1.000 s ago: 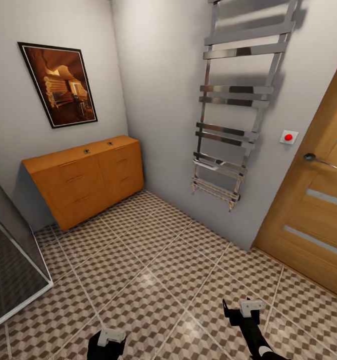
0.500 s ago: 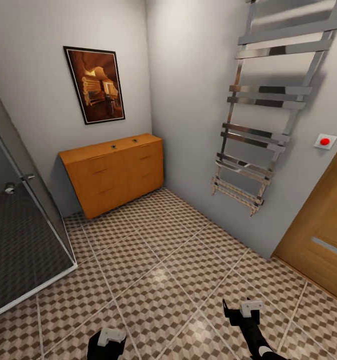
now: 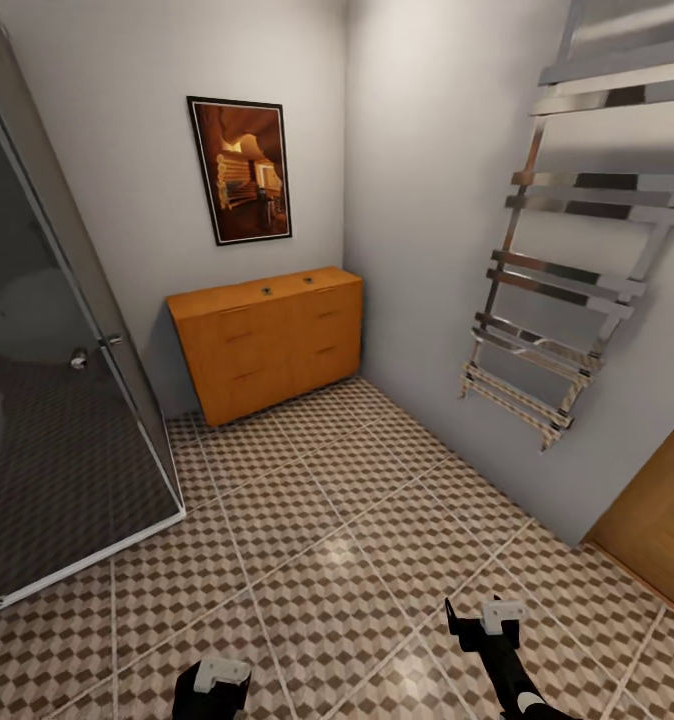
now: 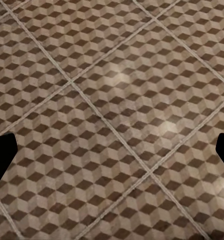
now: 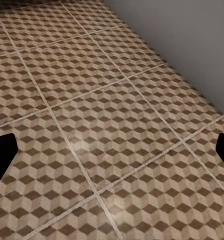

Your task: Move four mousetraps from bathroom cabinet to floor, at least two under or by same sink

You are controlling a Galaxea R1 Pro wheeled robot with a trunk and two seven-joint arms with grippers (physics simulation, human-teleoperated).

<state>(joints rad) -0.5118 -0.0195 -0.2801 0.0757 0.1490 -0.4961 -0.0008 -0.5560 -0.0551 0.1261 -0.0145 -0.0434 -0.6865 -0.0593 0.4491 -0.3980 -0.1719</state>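
Note:
The orange-brown cabinet (image 3: 272,345) stands against the far wall in the corner, its drawers closed. Two small dark specks (image 3: 266,291) lie on its top, too small to identify. No mousetraps can be made out, and the sink is out of view. The bathroom floor (image 3: 337,540) with its cube-pattern tiles stretches from me to the cabinet. My left gripper (image 3: 215,680) and right gripper (image 3: 482,625) hang low near the picture's bottom edge, far from the cabinet. Both are open over bare tiles, as the left wrist view (image 4: 112,155) and right wrist view (image 5: 112,155) show.
A dark glass shower enclosure (image 3: 47,400) fills the left side. A chrome towel radiator (image 3: 567,300) hangs on the right wall, and a wooden door (image 3: 657,540) is at the lower right. A framed picture (image 3: 241,170) hangs above the cabinet.
The camera has swung left: the cabinet sits further right in the picture, the shower enclosure has come in, the door has nearly left. Both arms hold the same pose.

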